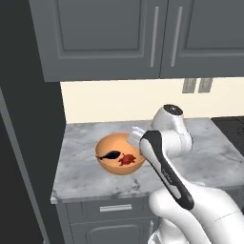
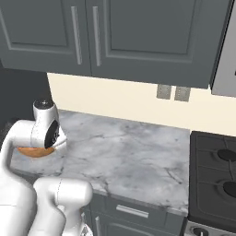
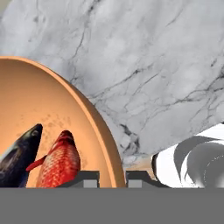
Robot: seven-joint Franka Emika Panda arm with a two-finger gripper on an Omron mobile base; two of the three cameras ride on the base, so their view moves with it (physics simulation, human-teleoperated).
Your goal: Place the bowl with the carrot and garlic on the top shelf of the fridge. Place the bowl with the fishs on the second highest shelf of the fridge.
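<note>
The orange-tan bowl with the fishs [image 1: 114, 164] sits on the marbled counter [image 1: 86, 143] near its left end. Inside lie a slim dark fish [image 1: 109, 155] and a red fish [image 1: 127, 159]. My gripper [image 1: 136, 136] reaches down onto the bowl's right rim. In the hand view the gripper [image 3: 112, 178] is shut on the bowl [image 3: 39, 100], its rim running between the two fingertips [image 3: 85, 177], with the red fish [image 3: 59, 162] just inside. From the right, the arm hides most of the bowl [image 2: 32, 151]. The bowl with the carrot and garlic and the fridge's shelves are out of view.
The dark grey side of the fridge [image 1: 28, 133] rises left of the counter. Grey wall cabinets [image 1: 143, 33] hang low above the worktop. A black stove [image 2: 216, 170] borders the counter on the right. Drawers [image 1: 114, 208] sit under the counter's front edge.
</note>
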